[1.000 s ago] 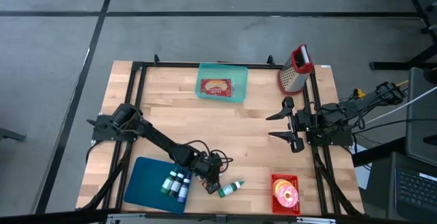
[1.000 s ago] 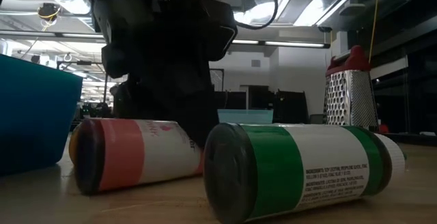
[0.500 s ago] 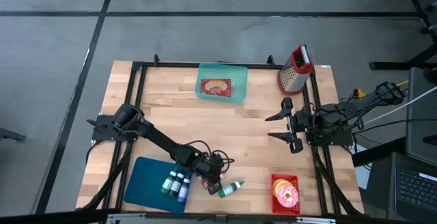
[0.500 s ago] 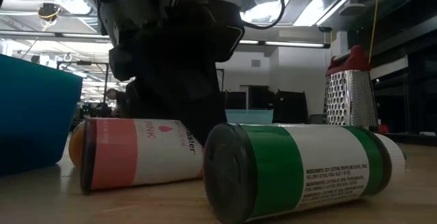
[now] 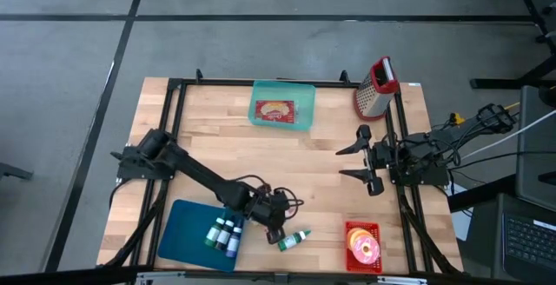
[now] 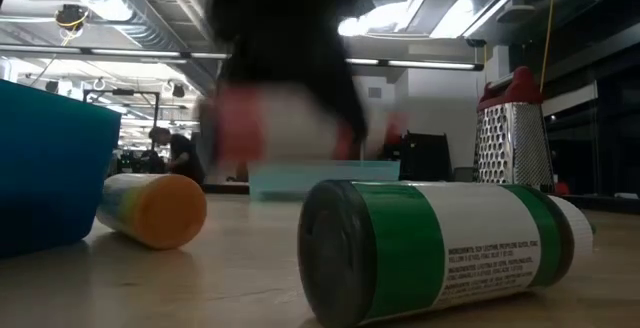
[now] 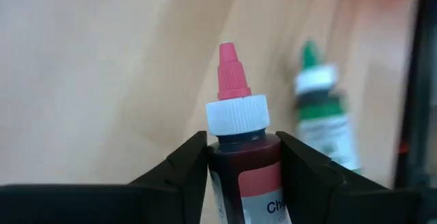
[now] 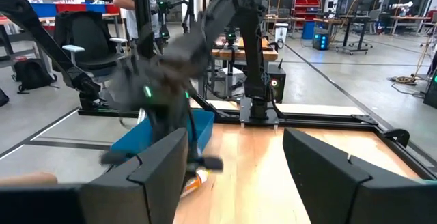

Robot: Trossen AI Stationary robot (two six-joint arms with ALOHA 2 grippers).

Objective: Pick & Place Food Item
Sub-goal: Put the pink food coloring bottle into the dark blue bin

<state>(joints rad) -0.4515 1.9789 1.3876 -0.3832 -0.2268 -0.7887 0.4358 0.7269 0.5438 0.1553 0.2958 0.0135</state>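
Observation:
My left gripper (image 5: 274, 229) is near the table's front edge, just right of the blue tray (image 5: 187, 224), and is shut on a pink food-colouring bottle (image 7: 240, 149). In the low view that bottle (image 6: 275, 123) is a blur above the table. A green bottle (image 5: 295, 239) lies on its side on the wood beside it, and an orange one (image 6: 152, 208) lies by the tray. Several more bottles (image 5: 222, 235) are in the tray. My right gripper (image 5: 356, 159) hangs open by the right rail with nothing in it. My left gripper pinches the pink bottle between its two fingers (image 7: 184, 166), on the dark body just below the white cap (image 7: 237, 141). The fingers slant down and lie along the bottle, whose pink tip points away from the wrist. The bottle is lifted clear of the table.
A teal container (image 5: 282, 111) with a food item stands at the far edge. A metal grater (image 5: 374, 88) stands at the far right. A red basket (image 5: 363, 243) with a doughnut is at the near right. Black frame rails run along the table's sides.
My left gripper has risen with the pink bottle and rolled a little. The bottle lay on its side on the table next to the green one and now hangs clear of the wood. The orange bottle behind it has come into view.

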